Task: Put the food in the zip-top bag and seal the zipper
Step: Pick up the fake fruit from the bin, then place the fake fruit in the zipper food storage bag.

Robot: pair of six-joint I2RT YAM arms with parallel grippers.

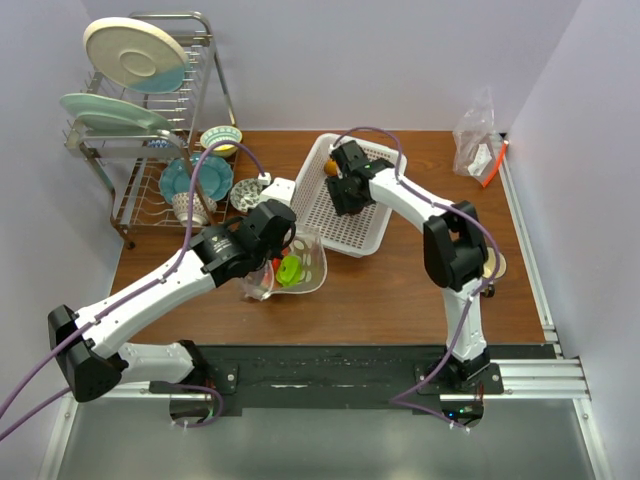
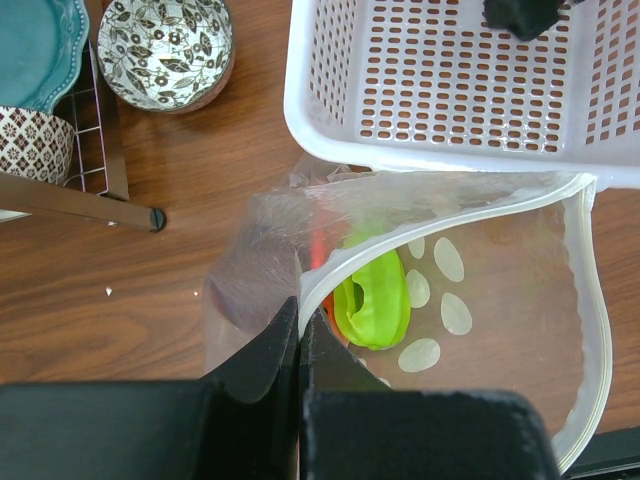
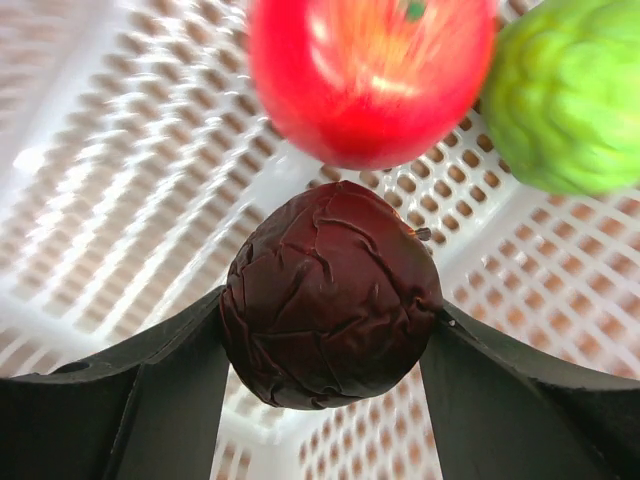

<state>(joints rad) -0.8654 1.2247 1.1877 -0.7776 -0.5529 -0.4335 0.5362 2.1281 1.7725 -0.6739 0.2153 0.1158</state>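
The clear zip-top bag [image 1: 300, 265] lies in front of the white basket [image 1: 372, 228], mouth held open. My left gripper [image 2: 299, 312] is shut on the bag's pale zipper strip [image 2: 440, 215] at its left end. A green piece [image 2: 373, 300] and something orange-red lie inside the bag. My right gripper [image 3: 330, 318] is over the middle of the basket, shut on a dark purple wrinkled ball [image 3: 330, 292]. A red apple [image 3: 370, 70] and a green ball [image 3: 570, 95] lie in the basket [image 3: 120, 190] beyond it. A small orange [image 1: 331, 167] shows beside the right gripper [image 1: 346, 190].
A dish rack [image 1: 150, 120] with plates, bowls and cups stands at the back left; a patterned bowl [image 2: 168, 50] sits close to the basket [image 2: 450, 100]. Another clear bag with a red-orange strip [image 1: 480, 145] lies at the back right corner.
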